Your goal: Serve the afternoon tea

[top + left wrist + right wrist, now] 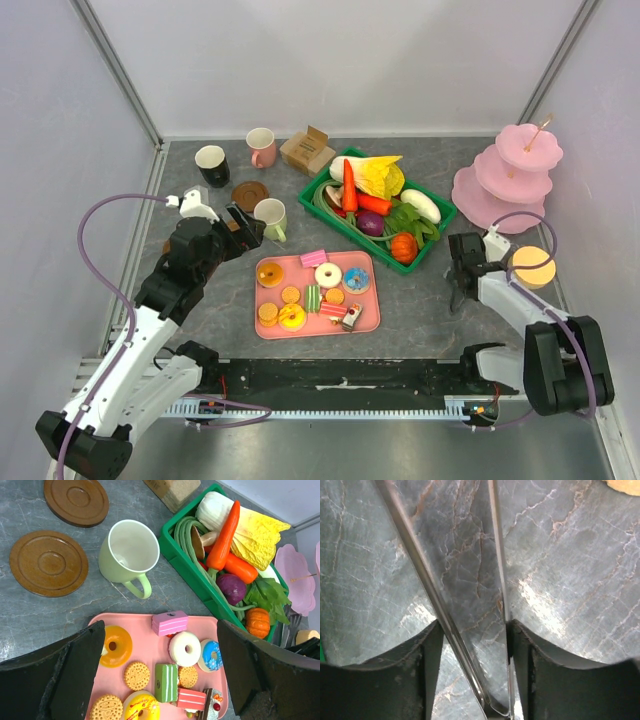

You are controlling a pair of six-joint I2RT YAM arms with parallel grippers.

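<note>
Right wrist view, nearest the arm bases: right pincer (475, 625) pointing down at the grey bench (420, 310), pads set against the 2 shiny arms of a thin strip, apparently metal tongs (422, 580), pinching them near the joined end.

Further in and left of centre, left pincer (243, 228) spread wide, gripping nothing, hovering near the far-left corner of the pink tray (366, 305). On that tray, all the toy sweets (328, 275): donuts, biscuits, cake slices.

Just beyond, pale-green mug (271, 216) upright beside 2 brown coasters (48, 562). Behind those, black mug (211, 163) and pink mug (262, 146). Far right, pink tiered stand (480, 200) with no sweet seen on it. Serving barely begun, by the look of it.

Risks from here:
- Thin, slick tongs twisting or sliding out of the pads on the lift.
- Over-squeezing, leaving the tips shut and useless for picking.
- Swinging the long tongs into the green basket (175, 555) just beyond.
- Wide left fingers clipping and tipping the pale-green mug.
</note>
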